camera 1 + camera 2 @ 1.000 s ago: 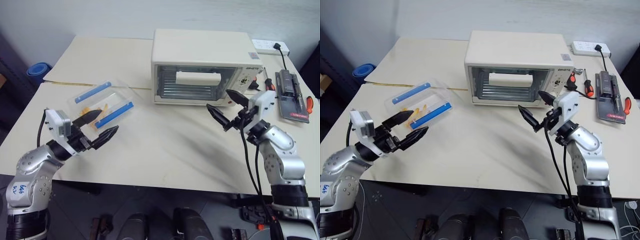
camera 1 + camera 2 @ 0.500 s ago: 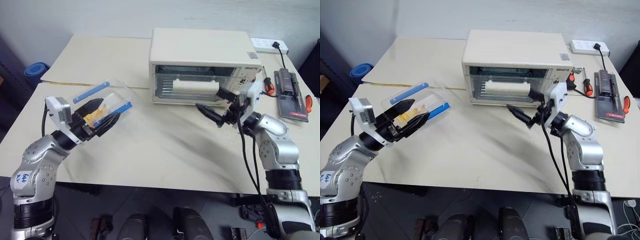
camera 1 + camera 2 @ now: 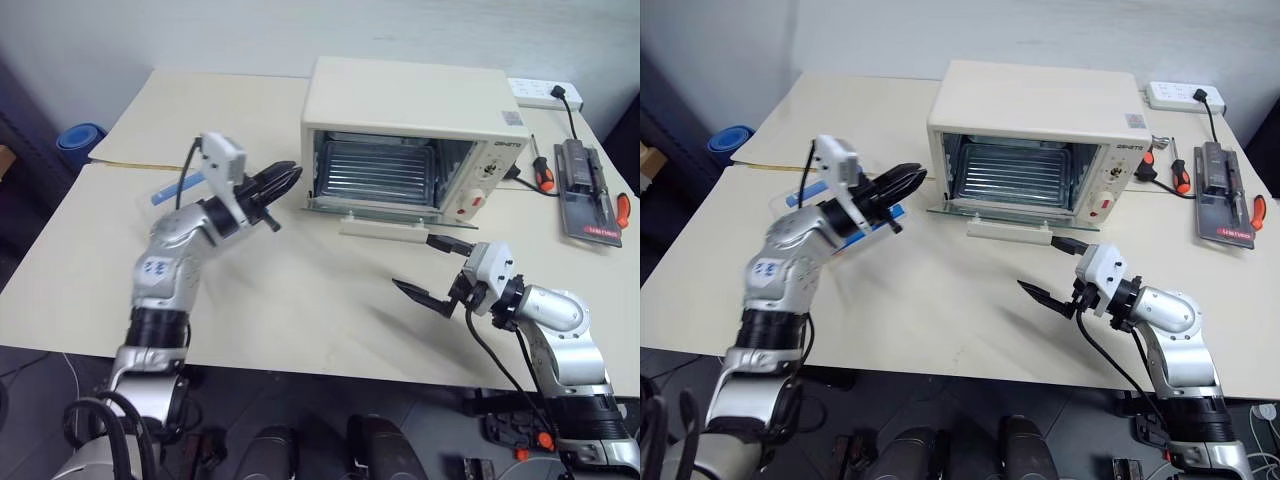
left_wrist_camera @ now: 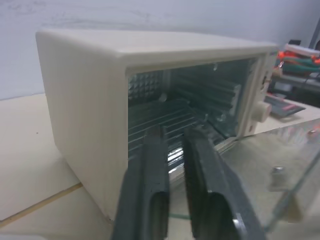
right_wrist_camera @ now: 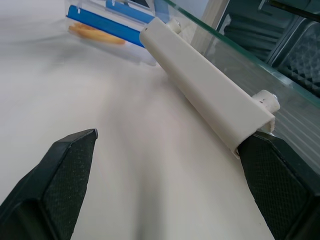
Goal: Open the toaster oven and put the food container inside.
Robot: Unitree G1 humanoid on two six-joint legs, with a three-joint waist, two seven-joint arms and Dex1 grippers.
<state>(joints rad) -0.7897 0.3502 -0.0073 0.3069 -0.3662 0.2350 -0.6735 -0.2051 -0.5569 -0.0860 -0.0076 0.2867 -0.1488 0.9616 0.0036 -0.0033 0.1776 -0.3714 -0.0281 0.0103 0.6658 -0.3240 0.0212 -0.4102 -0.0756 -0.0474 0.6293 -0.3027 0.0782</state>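
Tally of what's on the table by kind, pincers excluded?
Toaster oven: 1
Food container: 1
Orange-handled tools: 3
Power strip: 1
Grey tool case: 1
Total: 7

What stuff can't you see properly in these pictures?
- Food container: in the head views the left arm covers most of it. In the right wrist view the picture's edge cuts it off.
- Knob markings on the toaster oven: too small to read in the head views.
- Front of the rack: in the left wrist view the shut left gripper stands before it.
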